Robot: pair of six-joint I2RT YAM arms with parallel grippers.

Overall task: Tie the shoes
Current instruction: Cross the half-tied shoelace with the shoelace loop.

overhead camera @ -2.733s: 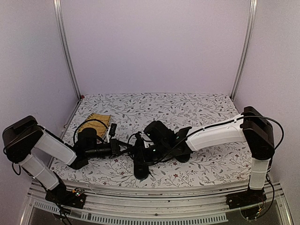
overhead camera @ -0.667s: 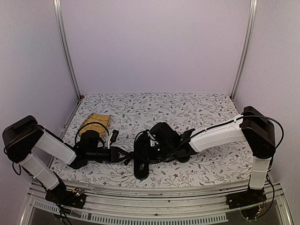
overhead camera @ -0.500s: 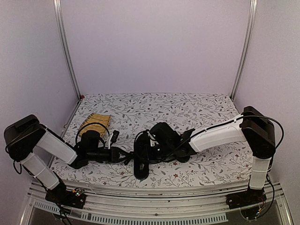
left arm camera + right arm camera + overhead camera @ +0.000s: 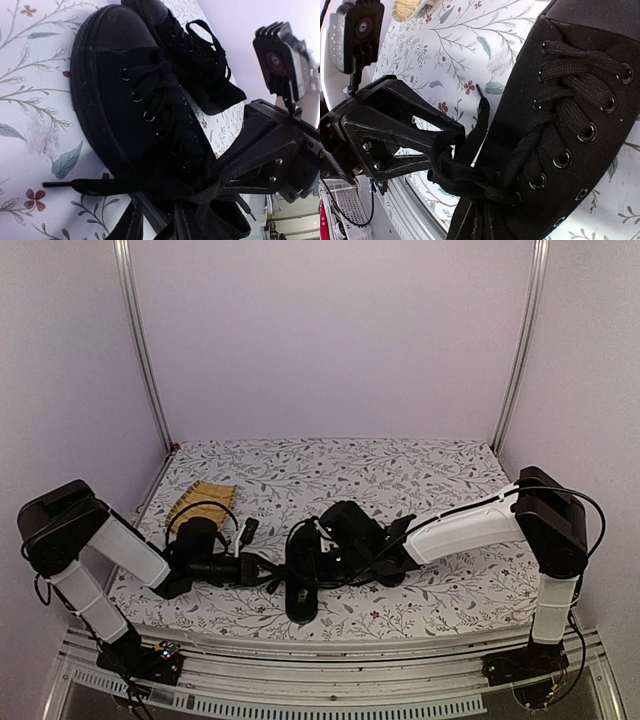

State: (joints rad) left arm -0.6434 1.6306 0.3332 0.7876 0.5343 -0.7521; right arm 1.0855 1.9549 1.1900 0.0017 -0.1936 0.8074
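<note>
The left gripper (image 4: 449,146) is partly open. Its two black fingers sit apart around a strand of the laces (image 4: 470,182) at the ankle end of the near shoe (image 4: 125,95). The right gripper (image 4: 222,172) reaches in from the other side with its tips pressed together. They pinch the same tangle of laces, so the two grippers face each other almost tip to tip.

From above, the near shoe lies lengthwise between the grippers, the left gripper just to its left and the right gripper just to its right. The laces cross from eyelet to eyelet up the tongue and gather into a loose bunch where the right gripper holds them. One free lace end (image 4: 75,185) runs flat over the floral tablecloth (image 4: 450,470), just beside the shoe's sole.

The second shoe (image 4: 200,60) sits close alongside the first, on its far side from the left gripper and partly under the right arm. Its own laces are slack. A yellow woven mat (image 4: 205,495) lies well apart, towards the table's left rear, behind the left arm.
</note>
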